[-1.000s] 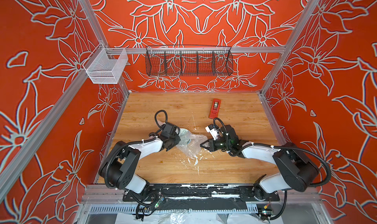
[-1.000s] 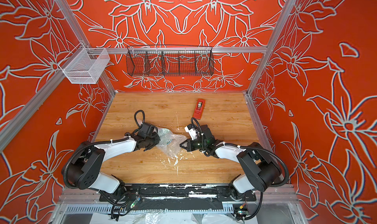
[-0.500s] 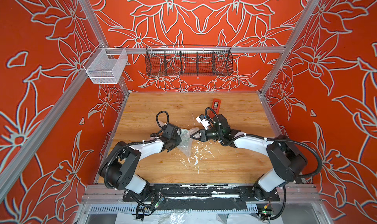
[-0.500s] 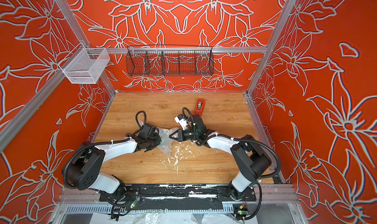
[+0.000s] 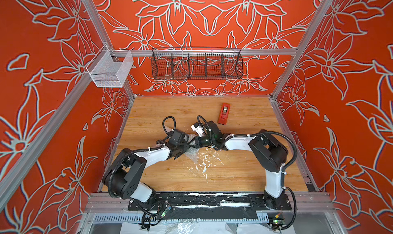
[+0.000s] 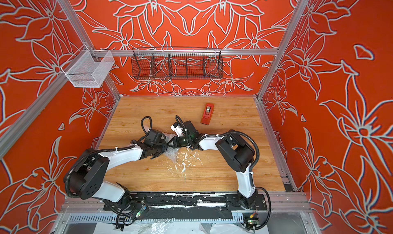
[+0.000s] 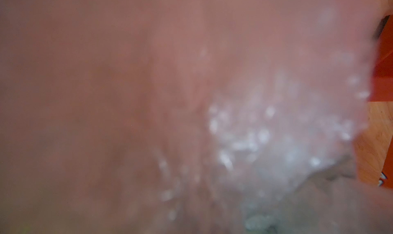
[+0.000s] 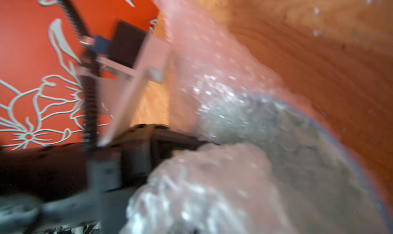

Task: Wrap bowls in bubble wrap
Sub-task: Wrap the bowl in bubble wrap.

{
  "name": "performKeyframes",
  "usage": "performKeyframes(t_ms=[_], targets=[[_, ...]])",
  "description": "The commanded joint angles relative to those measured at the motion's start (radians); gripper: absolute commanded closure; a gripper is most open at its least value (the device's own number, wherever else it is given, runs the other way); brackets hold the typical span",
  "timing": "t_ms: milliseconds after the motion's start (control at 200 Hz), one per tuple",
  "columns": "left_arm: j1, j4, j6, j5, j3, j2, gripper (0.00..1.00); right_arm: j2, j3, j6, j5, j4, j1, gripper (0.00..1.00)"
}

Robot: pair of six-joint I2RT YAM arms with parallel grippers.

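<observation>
Both top views show the bubble wrap (image 5: 192,156) (image 6: 173,156) bunched at mid-table, its clear sheet trailing toward the front. My left gripper (image 5: 186,144) (image 6: 164,146) and right gripper (image 5: 192,143) (image 6: 170,144) meet tip to tip over it, both shut on the wrap. The left wrist view is almost wholly veiled by blurred bubble wrap (image 7: 255,126). In the right wrist view, bunched bubble wrap (image 8: 212,190) hides the jaws. A rounded grey-green bowl (image 8: 297,132) shows dimly through the sheet. From above the bowl is hidden.
A red tape dispenser (image 5: 223,113) (image 6: 208,113) lies behind the right gripper on the wooden table (image 5: 234,175). A black wire basket (image 5: 196,63) hangs on the back wall. A white mesh basket (image 5: 109,70) hangs at the left corner.
My right gripper has swung left and back across the table, drawing the bubble wrap up to the left gripper. The left gripper has barely moved.
</observation>
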Motion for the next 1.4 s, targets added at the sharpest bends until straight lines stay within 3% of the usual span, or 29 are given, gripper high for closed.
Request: performKeyframes(t_ms=[0,335,656,821,1096,1396], targets=[[-0.009,-0.086,0.002,-0.019,-0.035,0.008,1.00,0.042,0.044,0.002,0.090,-0.073,0.015,1.00],[-0.009,-0.087,0.019,-0.004,-0.026,-0.019,1.00,0.149,0.264,-0.115,0.286,-0.554,0.056,1.00],[-0.009,-0.144,0.028,-0.023,-0.039,-0.169,0.61,0.233,0.369,-0.124,0.379,-0.718,0.079,1.00],[-0.005,-0.174,0.038,-0.047,-0.061,-0.257,0.49,0.263,0.406,-0.124,0.409,-0.755,0.091,1.00],[-0.004,-0.105,0.060,0.066,-0.209,-0.424,0.26,0.300,0.472,-0.102,0.439,-0.812,0.118,1.00],[-0.004,0.020,0.070,0.116,-0.279,-0.496,0.19,0.328,0.503,-0.082,0.433,-0.825,0.129,1.00]])
